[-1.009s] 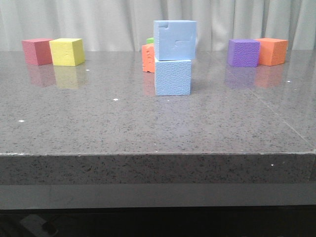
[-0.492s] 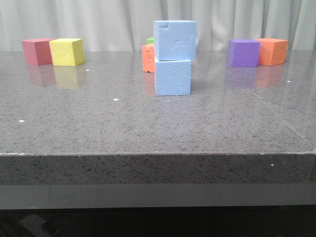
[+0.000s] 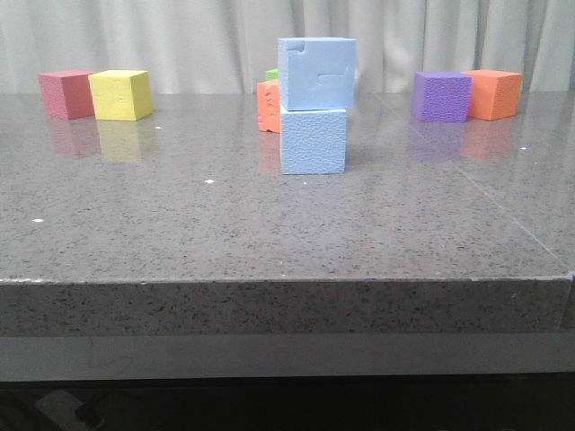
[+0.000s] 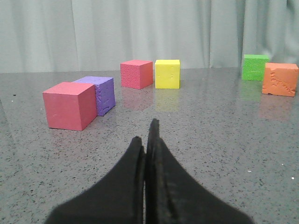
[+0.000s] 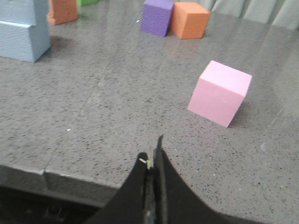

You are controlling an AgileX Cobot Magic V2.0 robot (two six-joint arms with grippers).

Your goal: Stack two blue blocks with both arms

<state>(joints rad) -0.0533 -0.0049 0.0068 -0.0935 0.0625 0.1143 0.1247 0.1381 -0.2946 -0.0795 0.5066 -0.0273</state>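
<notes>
Two pale blue blocks stand stacked in the middle of the table. The upper blue block (image 3: 316, 73) has a notched groove and sits squarely on the lower blue block (image 3: 313, 141). The stack's edge also shows in the right wrist view (image 5: 21, 32). No gripper shows in the front view. My left gripper (image 4: 145, 135) is shut and empty, low over the table, far from the stack. My right gripper (image 5: 153, 154) is shut and empty near the table's front edge.
Red (image 3: 65, 94) and yellow (image 3: 119, 94) cubes stand far left. Purple (image 3: 441, 96) and orange (image 3: 492, 93) cubes stand far right. An orange cube (image 3: 268, 106) and a green one (image 3: 272, 74) sit behind the stack. A pink cube (image 5: 219, 93) lies ahead of my right gripper. A red cube (image 4: 69, 105) and a purple one (image 4: 100, 92) lie ahead of my left gripper.
</notes>
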